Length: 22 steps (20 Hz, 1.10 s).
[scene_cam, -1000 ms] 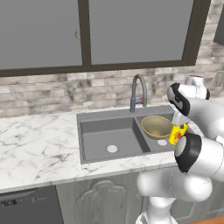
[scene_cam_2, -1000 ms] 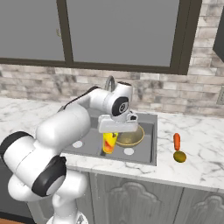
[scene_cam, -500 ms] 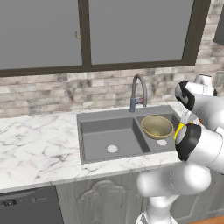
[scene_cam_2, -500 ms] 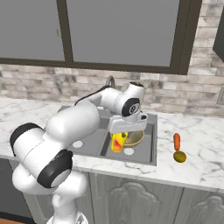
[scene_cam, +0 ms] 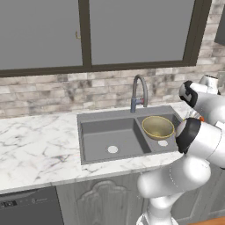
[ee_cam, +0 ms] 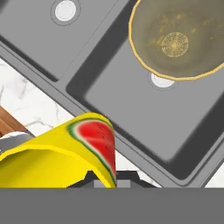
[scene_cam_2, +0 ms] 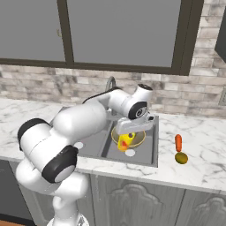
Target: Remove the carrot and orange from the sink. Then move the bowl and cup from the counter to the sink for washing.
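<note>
Left basin of the sink (scene_cam_2: 95, 152) holds nothing but its pale drain. Faucet (scene_cam: 138, 90) stands behind the divider between the basins. Right basin: bowl (scene_cam_2: 128, 137) sits upright at the back, just behind that basin's drain; in the hand view the bowl (ee_cam: 177, 39) lies beyond the drain, tan inside with a lighter rim. Gripper (scene_cam_2: 128, 137) hangs over the right basin, jaws closed on the cup (scene_cam_2: 123, 142), which is tilted and held above the basin's front part, apart from the bowl. The cup (ee_cam: 65, 155) is close to the hand camera, yellow with a red watermelon-slice mark. Counter (scene_cam_2: 198, 154) right of the sink: carrot (scene_cam_2: 178, 142) lies just behind the orange (scene_cam_2: 181, 158), both well apart from the sink.
</note>
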Tool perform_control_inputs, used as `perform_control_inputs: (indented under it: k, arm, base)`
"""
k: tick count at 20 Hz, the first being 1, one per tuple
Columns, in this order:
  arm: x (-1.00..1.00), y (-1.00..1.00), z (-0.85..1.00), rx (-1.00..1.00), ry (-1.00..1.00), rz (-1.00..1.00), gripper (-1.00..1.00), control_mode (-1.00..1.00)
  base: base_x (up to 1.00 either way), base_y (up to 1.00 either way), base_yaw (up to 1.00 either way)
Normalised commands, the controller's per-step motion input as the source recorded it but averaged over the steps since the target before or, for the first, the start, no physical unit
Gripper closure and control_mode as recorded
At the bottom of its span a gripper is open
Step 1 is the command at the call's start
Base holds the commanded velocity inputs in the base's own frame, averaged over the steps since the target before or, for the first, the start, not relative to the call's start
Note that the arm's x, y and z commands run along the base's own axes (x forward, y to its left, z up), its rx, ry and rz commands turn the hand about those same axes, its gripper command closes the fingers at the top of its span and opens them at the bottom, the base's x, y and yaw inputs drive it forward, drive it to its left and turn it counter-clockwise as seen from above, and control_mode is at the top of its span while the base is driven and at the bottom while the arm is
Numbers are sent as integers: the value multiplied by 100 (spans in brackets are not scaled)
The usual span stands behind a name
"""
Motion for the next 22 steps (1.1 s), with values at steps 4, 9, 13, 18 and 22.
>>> perform_control_inputs:
  k: [4, 9, 13, 18, 22]
  arm:
    - [11, -10, -16, 0, -5, 0, 100, -100]
    - [10, -1, -20, 0, -5, 0, 100, -100]
    - [14, -2, -20, 0, -5, 0, 100, -100]
    - [16, -7, -18, 0, -1, 0, 100, -100]
    - [19, -8, -19, 0, 0, -2, 100, -100]
  base:
    - [0, 0, 0]
    - [0, 0, 0]
    - [0, 0, 0]
    - [0, 0, 0]
    - [0, 0, 0]
